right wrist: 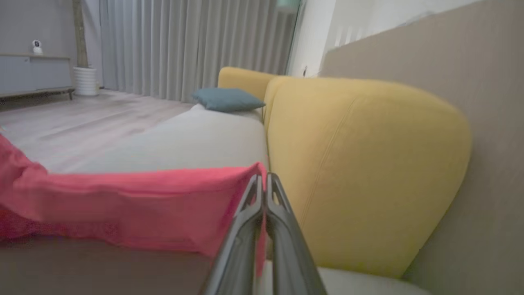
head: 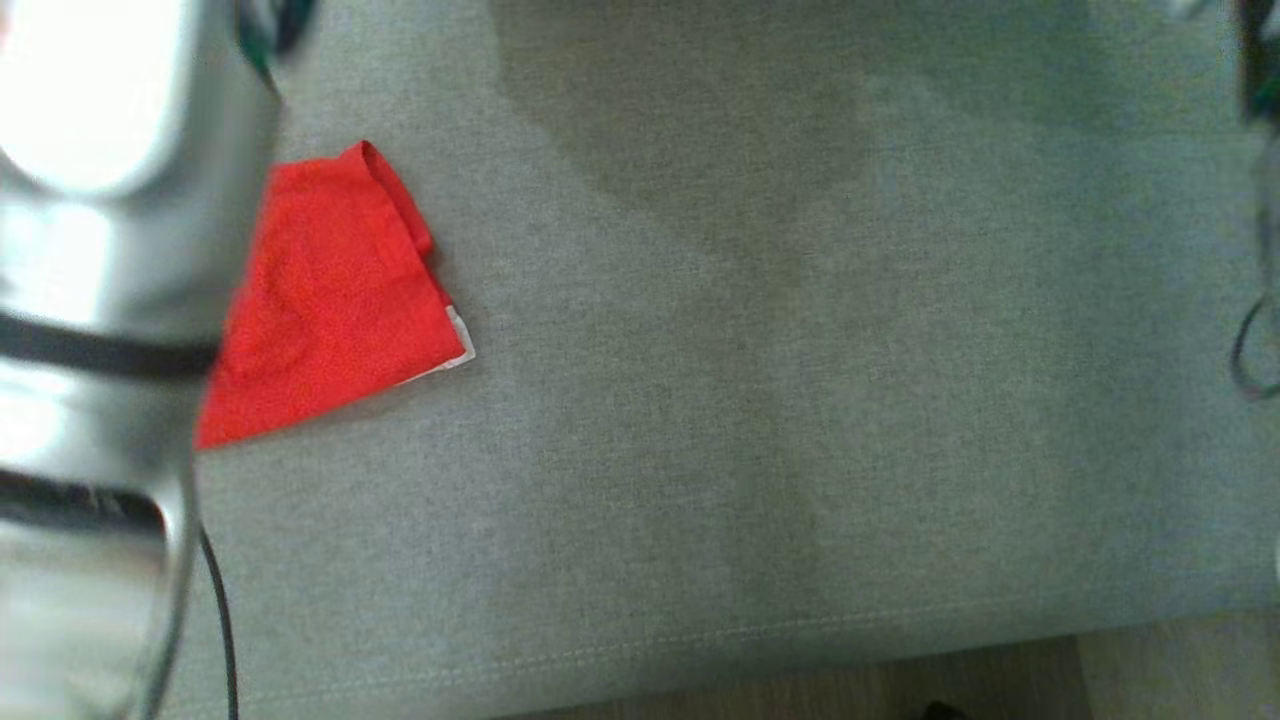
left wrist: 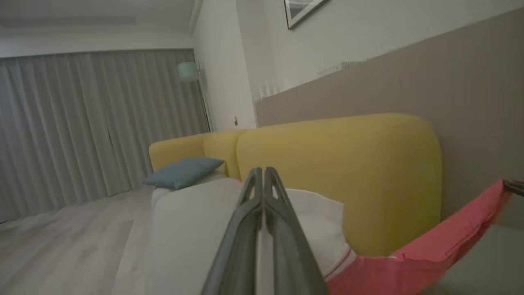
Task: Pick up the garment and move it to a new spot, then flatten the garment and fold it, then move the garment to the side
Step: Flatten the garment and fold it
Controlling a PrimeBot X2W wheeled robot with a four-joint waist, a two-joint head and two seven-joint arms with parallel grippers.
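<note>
Left tool [left wrist: 264, 172] pinched tight on red garment [right wrist: 123, 205]; right tool [right wrist: 264, 177] likewise.

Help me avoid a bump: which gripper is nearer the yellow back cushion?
Right. The right gripper, shut on the red garment, sits beside the yellow back cushion; the left gripper is farther off, out over the sofa seat.

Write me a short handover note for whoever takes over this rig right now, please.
Left hand: shut, apparently pinching the garment at its white hem.
Right hand: shut, apparently on a red corner.
Where: the head view doesn't show it. In the wrist views it stretches between the hands, beside the yellow backrest.
Done: picked up; not yet folded.
Left: flatten and fold it, then set it to the side.
</note>
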